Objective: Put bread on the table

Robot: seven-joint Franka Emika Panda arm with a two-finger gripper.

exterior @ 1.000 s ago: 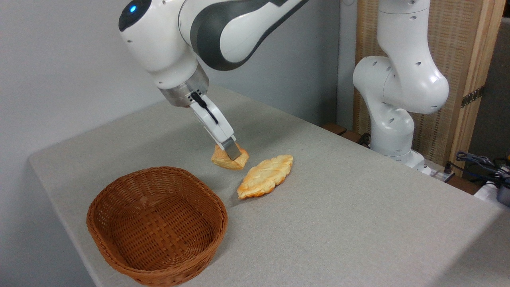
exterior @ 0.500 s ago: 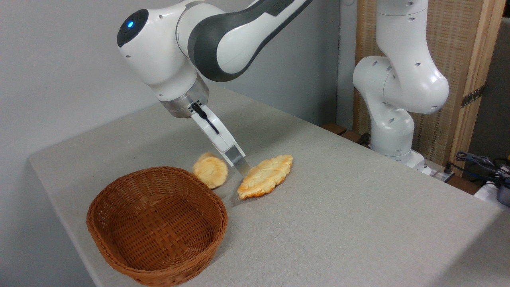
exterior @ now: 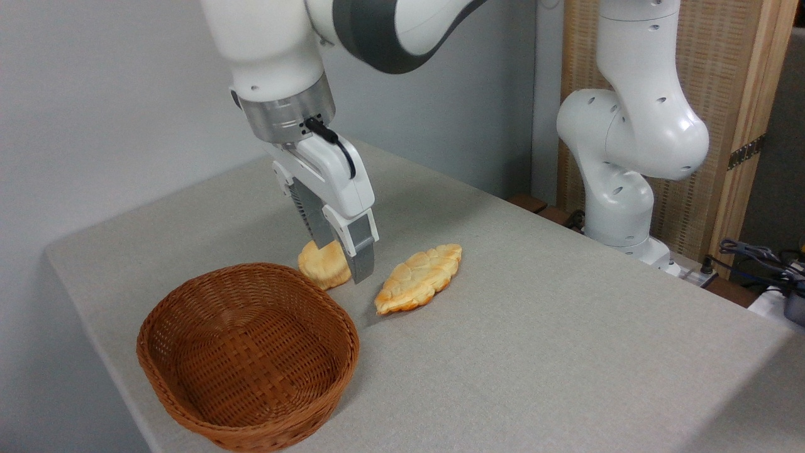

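1. The bread [exterior: 322, 265], a small chunky pale-golden bun with a ridged crust, is seen lying on the table [exterior: 566, 352], just behind the far rim of the wicker basket [exterior: 248, 355].
2. The bread is found outside the basket; whether it touches the rim cannot be told, since the rim overlaps its lower edge from this angle.
3. The gripper [exterior: 343, 261] is held above the table, pointing almost straight down, directly in front of and over the right part of the bread.
4. Its two fingers are seen parted, with a gap between them, and nothing is pinched; the nearer finger [exterior: 360, 255] stands in front of the bun's right side, and the other is placed behind it, over the bun's top.
5. Whether either fingertip is in contact with the bread cannot be told.
6. A long, flat, leaf-shaped golden pastry [exterior: 418, 278] is laid on the table to the right of the gripper, close to it but apart from the bread.
7. The basket is shown with its brown woven floor bare of any item.
8. The white base column of the arm [exterior: 629, 145] is set at the far right edge of the table, before a wooden panel [exterior: 736, 94].
9. A bundle of cables [exterior: 761, 258] is visible beyond the table's right side.
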